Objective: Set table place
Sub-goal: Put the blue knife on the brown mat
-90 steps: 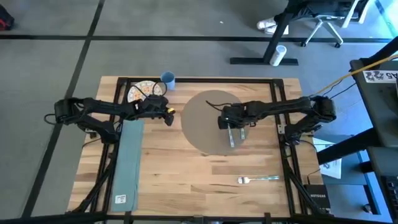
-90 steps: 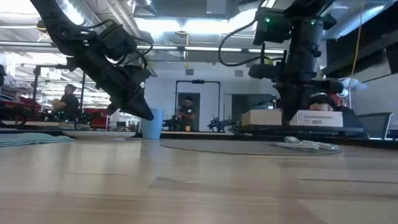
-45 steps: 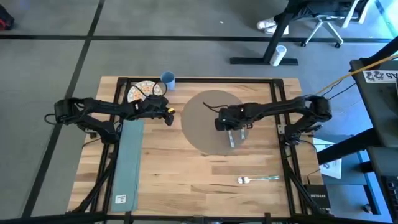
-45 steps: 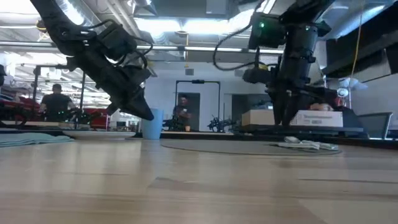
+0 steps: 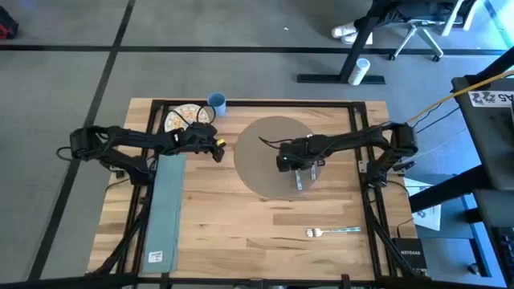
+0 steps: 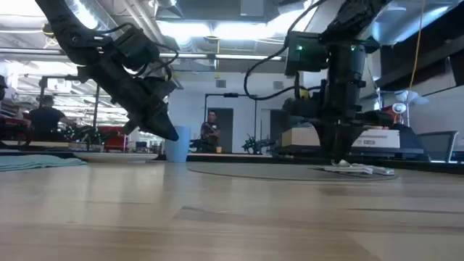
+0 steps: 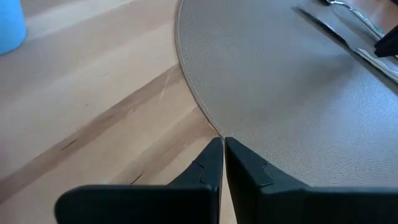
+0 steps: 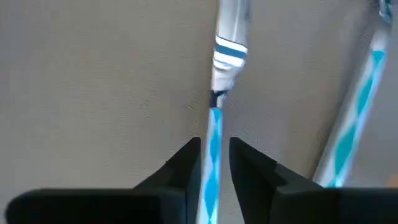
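The round grey-brown placemat lies flat on the wooden table. On its right part lie two utensils with blue-and-white handles, one straight under my right gripper and the other beside it. My right gripper is low over the mat, pointing down. Its fingers stand narrowly apart, one on either side of the first utensil's handle. My left gripper hangs shut above the table, just off the placemat's left edge. My right gripper comes from above with one finger on each side of the utensil's patterned handle, across its length. The utensil lies flat on the placemat. I cannot tell whether the fingers touch it.
A patterned plate and a blue cup stand at the far left. A long teal napkin lies along the left side. A fork lies on the wood near the front right.
My right gripper has gone a little toward the table's left edge and down, until it stands low over the utensil on the placemat. The utensils and the placemat have stayed where they were.
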